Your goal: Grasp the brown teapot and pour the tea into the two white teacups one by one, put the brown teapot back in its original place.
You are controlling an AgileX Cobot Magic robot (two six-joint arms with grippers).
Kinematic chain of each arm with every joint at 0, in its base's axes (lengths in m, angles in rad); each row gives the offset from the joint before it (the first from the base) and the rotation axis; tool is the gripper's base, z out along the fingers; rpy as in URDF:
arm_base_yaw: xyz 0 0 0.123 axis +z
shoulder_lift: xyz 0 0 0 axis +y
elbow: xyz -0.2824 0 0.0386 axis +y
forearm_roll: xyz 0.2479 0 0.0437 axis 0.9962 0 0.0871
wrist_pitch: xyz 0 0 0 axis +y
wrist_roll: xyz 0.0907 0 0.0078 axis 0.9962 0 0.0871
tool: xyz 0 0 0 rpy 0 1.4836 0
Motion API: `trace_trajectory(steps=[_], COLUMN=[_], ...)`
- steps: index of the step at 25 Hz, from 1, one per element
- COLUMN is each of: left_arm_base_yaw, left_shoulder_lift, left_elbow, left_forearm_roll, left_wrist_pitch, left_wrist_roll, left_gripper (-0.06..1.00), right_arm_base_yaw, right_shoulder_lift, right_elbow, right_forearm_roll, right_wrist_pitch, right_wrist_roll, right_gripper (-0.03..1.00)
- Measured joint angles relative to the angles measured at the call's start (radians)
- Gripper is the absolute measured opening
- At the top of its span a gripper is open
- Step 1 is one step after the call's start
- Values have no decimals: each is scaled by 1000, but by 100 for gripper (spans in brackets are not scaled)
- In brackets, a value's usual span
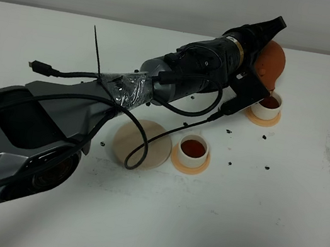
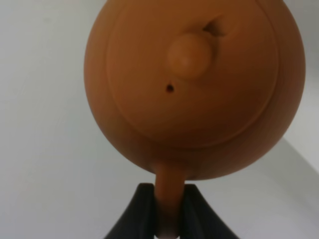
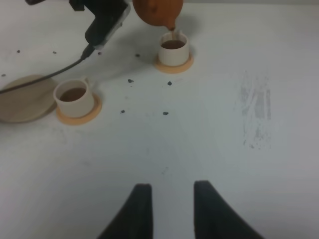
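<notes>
We note the left gripper [image 2: 168, 201] clamped on the loop handle [image 2: 168, 177] of the brown teapot [image 2: 194, 114], which hangs tilted with its spout over the far teacup [image 3: 174, 50]. The near teacup [image 3: 74, 97] already holds tea. The right gripper [image 3: 172, 188] hovers empty over the worktop [image 3: 209, 134], jaws apart. We flag three risks: the far teacup overfilling onto its coaster [image 3: 187, 65], the unheld lid [image 2: 149, 94] sliding off, and the pot pivoting in the narrow grip.

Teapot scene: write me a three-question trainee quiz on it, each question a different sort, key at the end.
1. True or false: the brown teapot rests on the beige disc.
2. The teapot's handle is clamped by: A the left gripper, B a human hand, C nothing.
3. Fill in: of the near teacup and the far teacup, tea is visible in ____.
Key: 1 false; 2 A; 3 both.
</notes>
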Motion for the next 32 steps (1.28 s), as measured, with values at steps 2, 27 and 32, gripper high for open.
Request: trace_trajectory(steps=[2,27,32], left_arm_base_yaw=[0,7,-4], left_shoulder_lift=[0,-207,-226], left_elbow=[0,0,0], left_forearm_roll=[-32,-764,-920], left_wrist_pitch=[1,349,479], left_wrist_roll=[-22,-234,-234], left_gripper=[13,13,13], right_arm_base_yaw=[0,0,0], right_shoulder_lift=[0,0,0], right_elbow=[0,0,0], right_forearm_roll=[0,0,0], right_wrist_pitch=[0,0,0], right_wrist_roll=[0,0,0], right_gripper=[23,23,23])
